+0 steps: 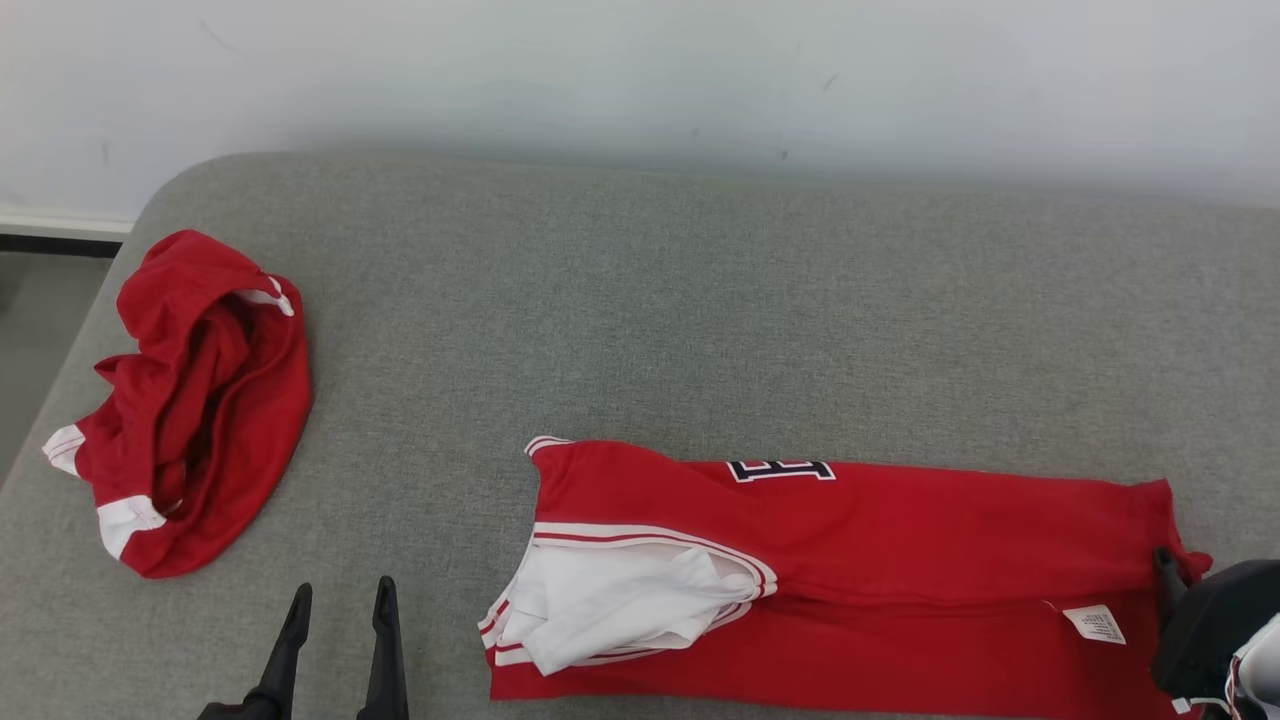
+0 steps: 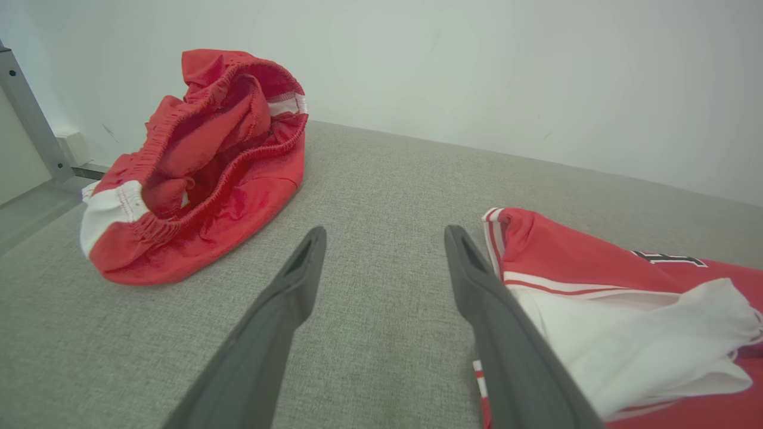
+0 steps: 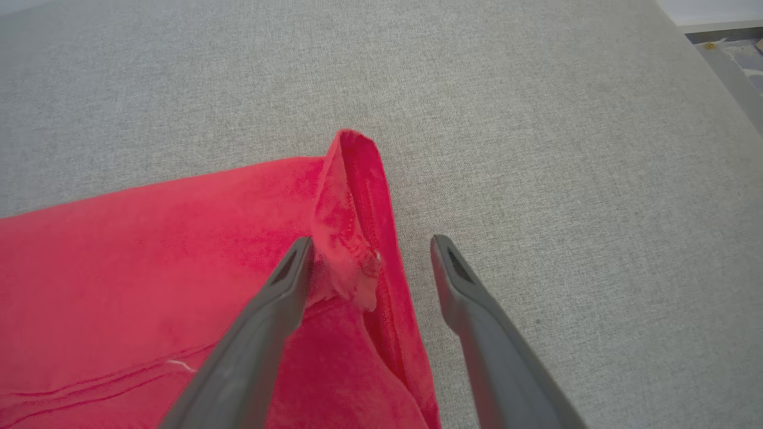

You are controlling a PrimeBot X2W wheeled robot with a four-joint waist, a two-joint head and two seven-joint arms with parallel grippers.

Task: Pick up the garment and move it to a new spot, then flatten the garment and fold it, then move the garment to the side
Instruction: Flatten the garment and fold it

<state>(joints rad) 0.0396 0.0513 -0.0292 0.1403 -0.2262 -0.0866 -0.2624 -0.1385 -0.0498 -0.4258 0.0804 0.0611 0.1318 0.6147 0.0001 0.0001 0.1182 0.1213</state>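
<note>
The red jersey (image 1: 900,540) lies folded lengthwise along the near edge of the grey cloth-covered desk (image 1: 700,300), towards the right end. The right gripper (image 3: 371,244) is spread, straddling an upturned flap at the jersey's right end (not pinching it). The left gripper (image 2: 384,238), also spread, hovers over bare desk just left of the jersey. Crumpled red shorts (image 1: 200,400) sit by the left edge.

grey fabric surface (image 1: 700,300), white wall (image 1: 640,70), crumpled red shorts (image 1: 200,400)
</note>
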